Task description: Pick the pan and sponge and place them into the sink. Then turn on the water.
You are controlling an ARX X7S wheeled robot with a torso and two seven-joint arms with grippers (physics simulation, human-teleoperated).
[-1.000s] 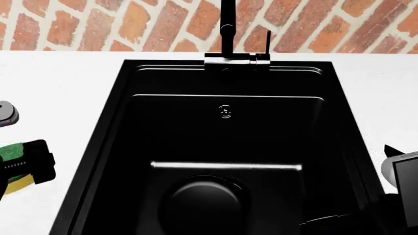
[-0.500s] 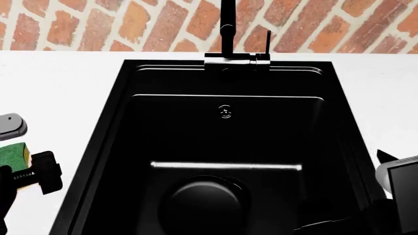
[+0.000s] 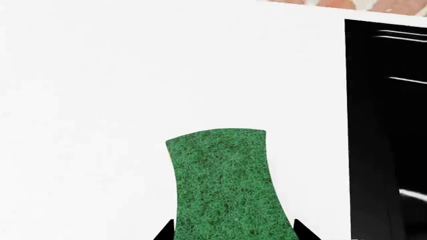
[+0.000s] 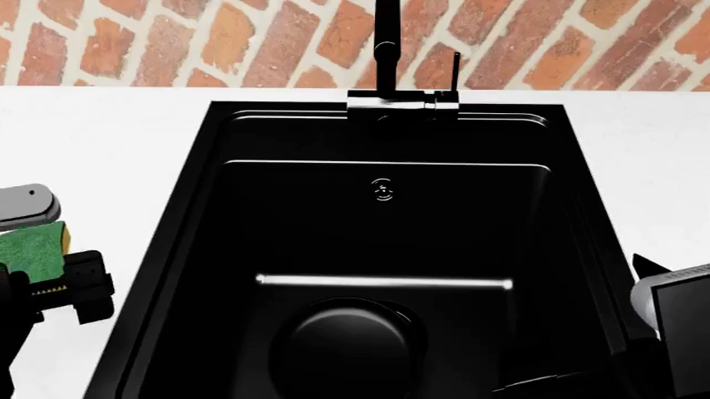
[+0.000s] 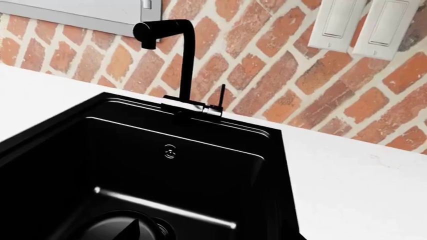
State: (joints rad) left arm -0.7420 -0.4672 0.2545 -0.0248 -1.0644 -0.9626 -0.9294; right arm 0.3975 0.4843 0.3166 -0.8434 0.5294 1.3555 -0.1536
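Left end effector grips the sponge beside the sink.

1. The left claw shows blocky matte-black parts in the head view, one bearing a short row of fine pale markings.
2. A rounded light-grey housing sits above it at the frame edge.
3. In the left wrist view, two pointed black fingertips poke up from the lower border.
4. The right arm shows a pale grey, flat-faced casing edged in black.
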